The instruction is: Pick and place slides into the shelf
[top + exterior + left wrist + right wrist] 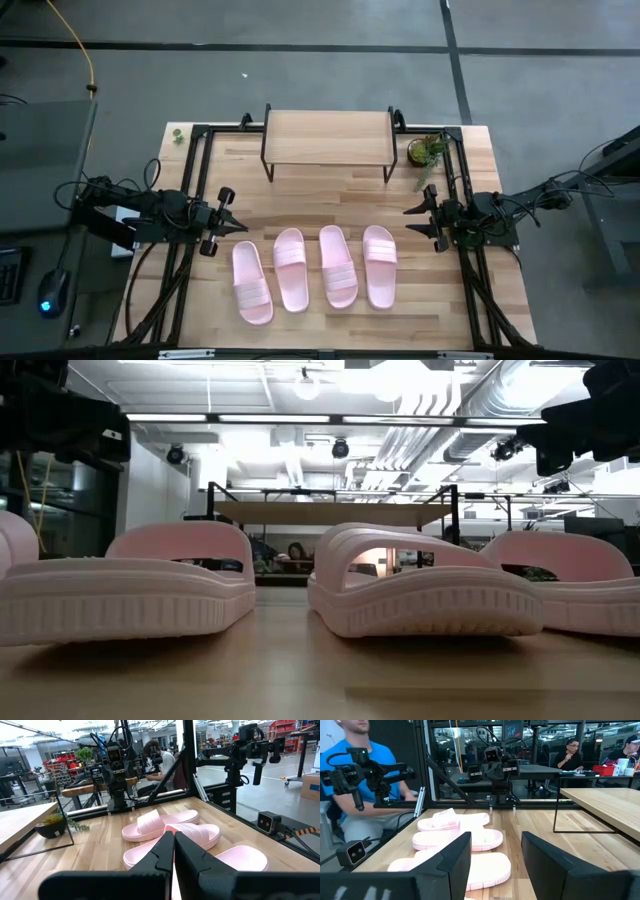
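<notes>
Several pale pink slides (337,265) lie side by side, soles down, on the wooden table's near middle; the low view shows them close up (425,595). The shelf (328,137), a wood plank on thin black legs, stands at the table's far middle with nothing on it. My left gripper (240,225) waits shut at the left of the slides, pointing level toward them (173,845). My right gripper (412,221) waits open at the right of the row (495,850), nothing between its fingers.
A small potted plant (428,150) stands beside the shelf's right end. Black frame rails (200,180) run along the table's left and right sides. People sit or stand beyond the table (367,775). Bare wood lies between the slides and the shelf.
</notes>
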